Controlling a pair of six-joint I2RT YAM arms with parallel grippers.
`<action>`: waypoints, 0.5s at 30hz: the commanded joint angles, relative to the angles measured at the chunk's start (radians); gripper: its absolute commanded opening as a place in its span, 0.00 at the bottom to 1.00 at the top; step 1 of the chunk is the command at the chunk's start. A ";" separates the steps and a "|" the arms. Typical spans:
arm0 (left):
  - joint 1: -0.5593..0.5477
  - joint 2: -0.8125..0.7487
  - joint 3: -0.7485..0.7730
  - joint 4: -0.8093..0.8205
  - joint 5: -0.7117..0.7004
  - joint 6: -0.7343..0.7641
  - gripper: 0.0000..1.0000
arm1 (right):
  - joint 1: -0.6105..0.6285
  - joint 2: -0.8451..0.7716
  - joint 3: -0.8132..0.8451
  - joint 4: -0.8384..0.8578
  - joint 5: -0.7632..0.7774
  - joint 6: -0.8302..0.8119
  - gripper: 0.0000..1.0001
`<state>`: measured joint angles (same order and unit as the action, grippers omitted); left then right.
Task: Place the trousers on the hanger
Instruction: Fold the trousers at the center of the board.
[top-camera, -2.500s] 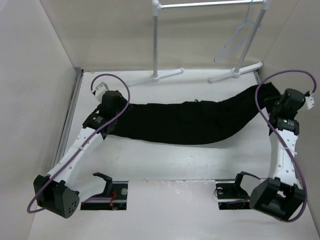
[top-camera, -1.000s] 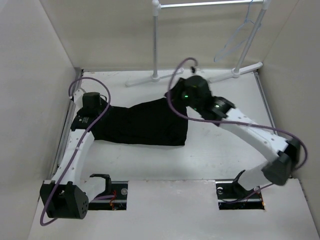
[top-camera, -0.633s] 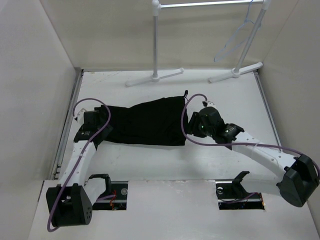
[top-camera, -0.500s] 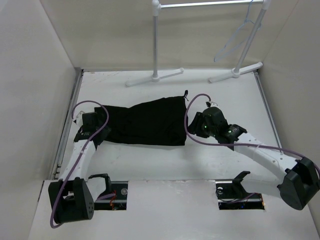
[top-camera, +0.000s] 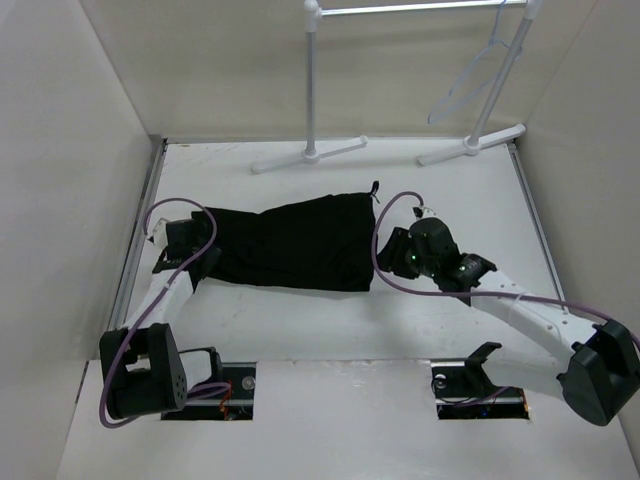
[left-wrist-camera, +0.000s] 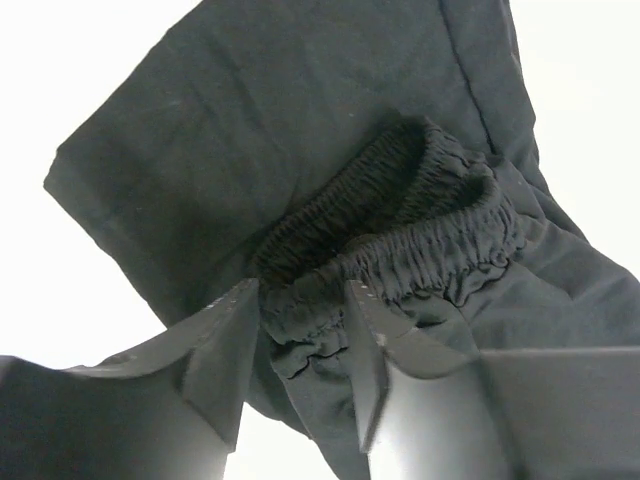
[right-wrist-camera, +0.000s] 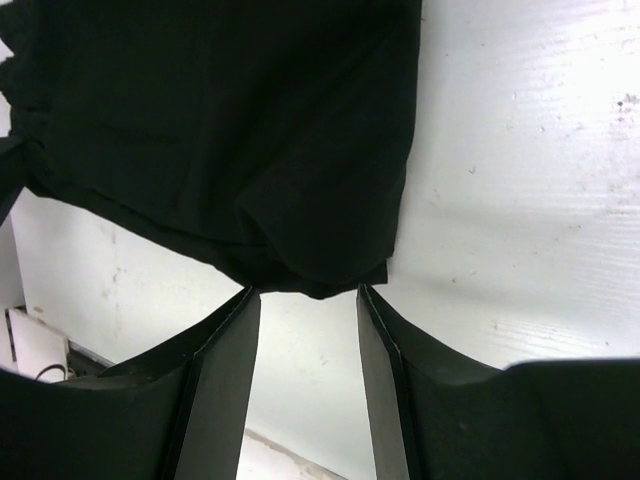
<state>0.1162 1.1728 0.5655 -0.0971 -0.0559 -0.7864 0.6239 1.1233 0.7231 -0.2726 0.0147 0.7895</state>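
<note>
the trousers (top-camera: 290, 240) lie doubled over on the counter (top-camera: 430, 195). they run from near its left edge to about the middle. the hanger (top-camera: 465, 77) hangs on the white rack (top-camera: 312, 90) above the far right corner, well apart from the cloth.

the left tool (left-wrist-camera: 300, 300) is at the left end of the garment. the gathered elastic waistband is bunched between its fingers (left-wrist-camera: 225, 350) and they are still closing, not yet clamped on that wad. the right tool (right-wrist-camera: 305, 370) stands apart with nothing between its fingers. it hovers just beside the right-hand folded edge, near a drooping corner of fabric.

this is light, limp cloth. it will likely sag, drape and slide rather than keep any shape, and a thin smooth hanger gives it little to cling to. the waistband is the thickest, firmest place to pinch. the right-hand edge looks like the other sensible hold, gripping all the stacked layers together so the legs do not fall open when lifted.
</note>
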 joint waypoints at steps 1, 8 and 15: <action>-0.006 0.004 -0.016 0.057 0.013 -0.022 0.32 | -0.011 -0.037 -0.005 0.053 -0.010 0.005 0.49; -0.055 -0.076 0.052 0.021 0.015 -0.046 0.01 | -0.039 -0.060 -0.022 0.059 -0.009 0.011 0.65; -0.227 -0.153 0.420 -0.115 -0.123 -0.051 0.00 | -0.120 -0.065 -0.027 0.076 -0.054 -0.003 0.75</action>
<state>-0.0669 1.0714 0.8211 -0.2108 -0.1066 -0.8299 0.5301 1.0725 0.6956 -0.2581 -0.0059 0.7963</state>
